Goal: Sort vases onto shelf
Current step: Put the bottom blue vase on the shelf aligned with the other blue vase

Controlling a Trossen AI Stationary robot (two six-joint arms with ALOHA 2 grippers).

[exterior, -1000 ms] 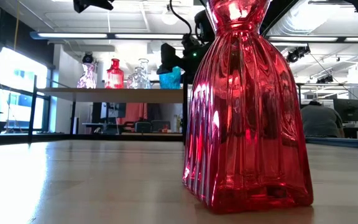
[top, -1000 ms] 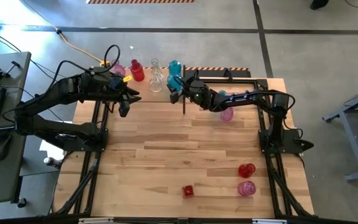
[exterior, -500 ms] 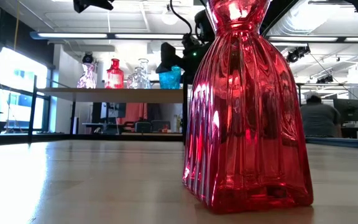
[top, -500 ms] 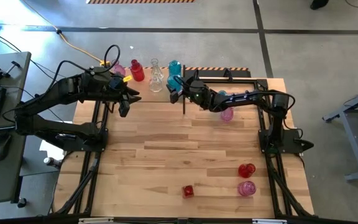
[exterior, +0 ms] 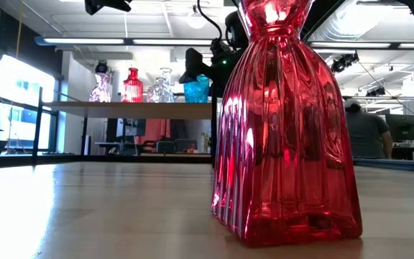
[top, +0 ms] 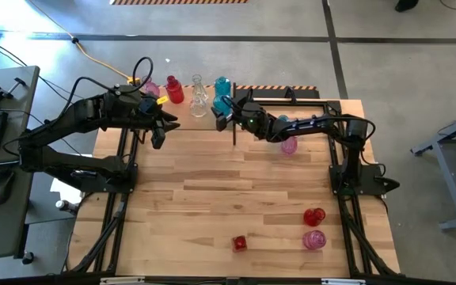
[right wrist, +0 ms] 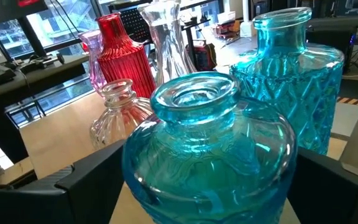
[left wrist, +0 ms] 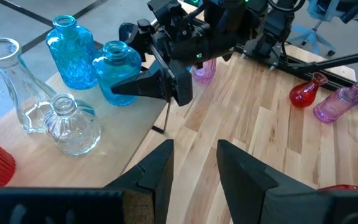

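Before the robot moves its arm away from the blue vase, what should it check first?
1. Right gripper open around the round blue vase: ok, its fingers stand wide on either side of it.
2. Vase standing upright on the shelf: ok.
3. Fingers fully clear of the glass: cannot tell, they sit very close to it.
4. Neighbours safe: ok, the taller blue vase and two clear vases stand upright beside it.
5. Left gripper out of the way: ok, it hangs off to the side, holding nothing.
6. Vases left to sort on the table: not ok, a pink one and four more wait.
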